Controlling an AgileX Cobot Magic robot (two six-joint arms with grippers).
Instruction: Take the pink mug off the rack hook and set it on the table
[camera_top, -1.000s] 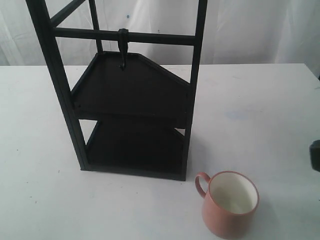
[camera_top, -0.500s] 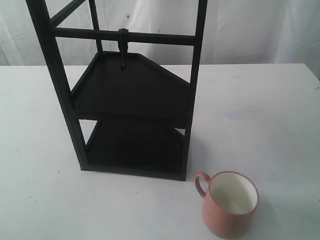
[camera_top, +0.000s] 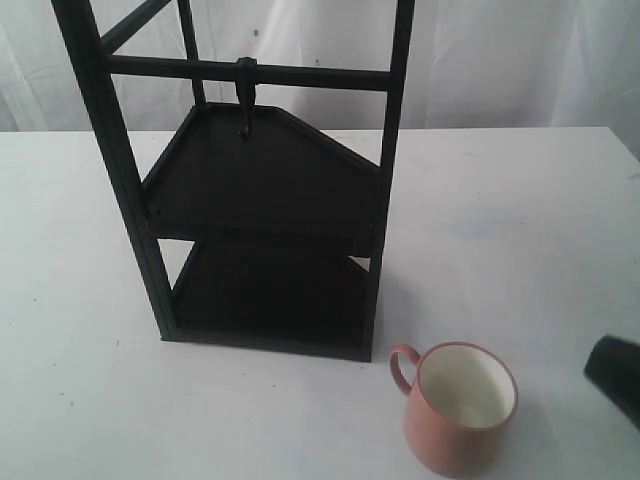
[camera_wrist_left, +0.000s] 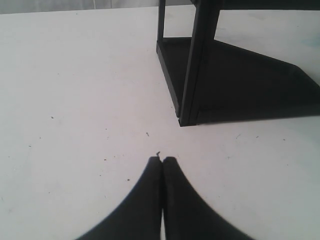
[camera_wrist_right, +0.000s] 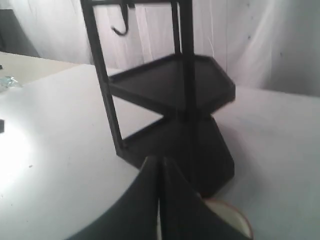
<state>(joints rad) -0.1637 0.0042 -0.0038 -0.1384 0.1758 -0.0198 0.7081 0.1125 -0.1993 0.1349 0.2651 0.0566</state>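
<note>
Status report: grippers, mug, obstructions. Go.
Left gripper shut, empty. Right gripper shut, empty, beside pink mug. Mug upright on table, rack hook bare. Rack frame close by handle.

White table (camera_top: 520, 230), surface faintly smudged with small dark specks. Two items stand directly on it: a black two-shelf rack (camera_top: 110, 150), left of centre, and a pink mug (camera_top: 460, 405), upright, at 5 o'clock from the rack base, near but apart, handle towards 10 o'clock.

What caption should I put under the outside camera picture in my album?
Pink mug stands upright on the white table beside the black rack, whose hook hangs empty.
</note>
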